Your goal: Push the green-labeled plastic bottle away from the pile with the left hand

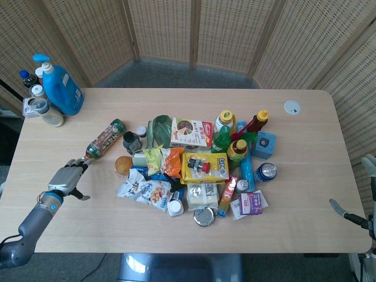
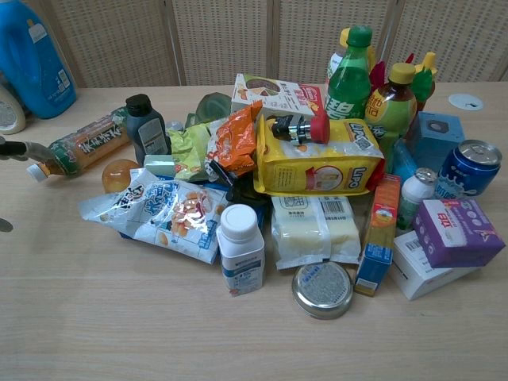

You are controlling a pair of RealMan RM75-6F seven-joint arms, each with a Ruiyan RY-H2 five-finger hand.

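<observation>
- While the left hand (image 1: 66, 178) moves with fingers loosely apart, holding nothing, its tips meet the cap of the green-labeled plastic bottle (image 1: 105, 140), lying at the pile's left edge.
- Pushing off-centre could roll it back against the dark bottle (image 1: 131, 142).

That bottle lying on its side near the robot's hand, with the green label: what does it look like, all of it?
The green-labeled plastic bottle is clear plastic holding brownish liquid, wrapped in a label with green ends and an orange-brown middle bearing white lettering. It lies on its side on the wooden table, diagonally, its white cap pointing toward the left hand, whose fingertips reach its cap end; contact is unclear. Its base sits beside a small dark bottle at the pile's edge. An orange ball lies just below it.
</observation>
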